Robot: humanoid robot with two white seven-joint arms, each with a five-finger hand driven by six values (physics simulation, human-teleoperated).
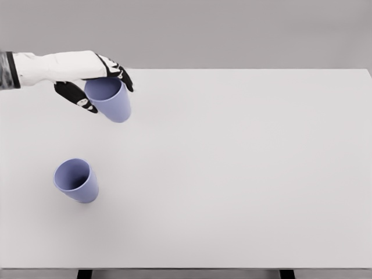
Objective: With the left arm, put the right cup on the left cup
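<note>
Progress looks to me about halfway: my left hand (pixel 96 81) is wrapped around one cup (pixel 110 99) near its rim, thumb on the near side and fingers over the far side, and the cup hangs in the air above the counter (pixel 244 174), tilted so its mouth faces up and toward me. The other cup (pixel 77 180) stands alone on the counter, nearer me and a little to the left, well apart from the held one. Carrying over, lining up and lowering are left, I judge. Both cups are plain lavender tumblers, tapering to a narrower base, alike in shape, so one should nest into the other. My right arm does not show.
</note>
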